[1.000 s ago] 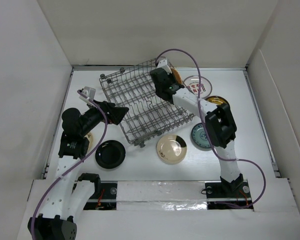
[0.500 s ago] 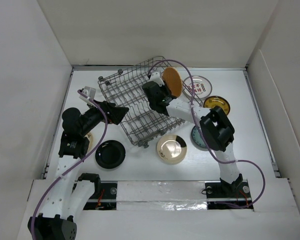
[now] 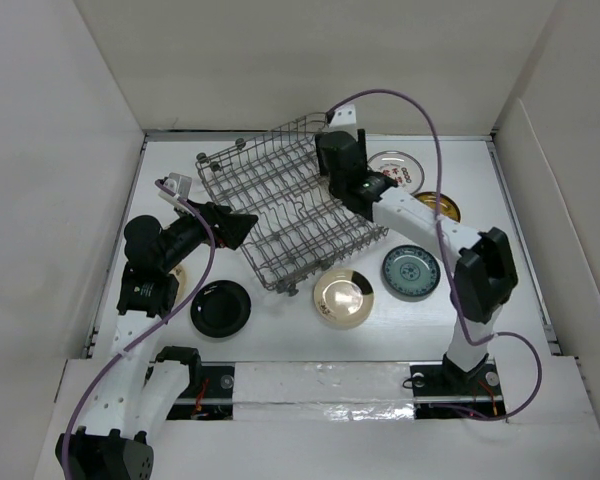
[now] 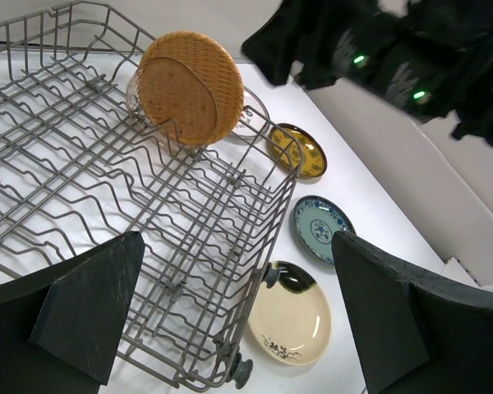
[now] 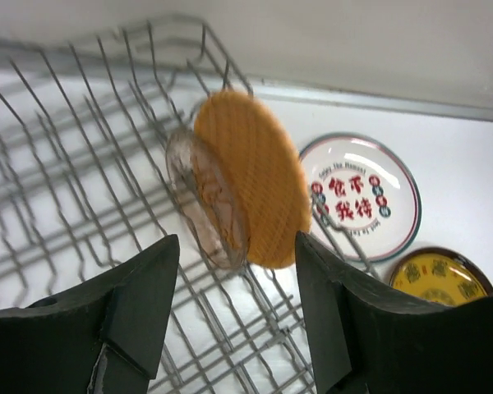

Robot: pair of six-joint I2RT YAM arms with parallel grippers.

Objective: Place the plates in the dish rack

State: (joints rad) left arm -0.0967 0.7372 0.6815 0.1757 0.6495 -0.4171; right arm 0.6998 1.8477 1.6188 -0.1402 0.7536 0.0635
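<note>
Orange-brown plate (image 4: 189, 86) upright in dish rack (image 4: 148, 222) (wrist cams only, top blocked)

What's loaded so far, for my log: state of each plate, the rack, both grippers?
orange-brown plate: upright in dish rack
pale pink plate: upright in rack
white plate with red marks: on table
yellow plate: on table
teal plate: on table
cream plate: on table
black plate: on table
dish rack: holds two plates
left gripper: open, empty
right gripper: open, empty
</note>
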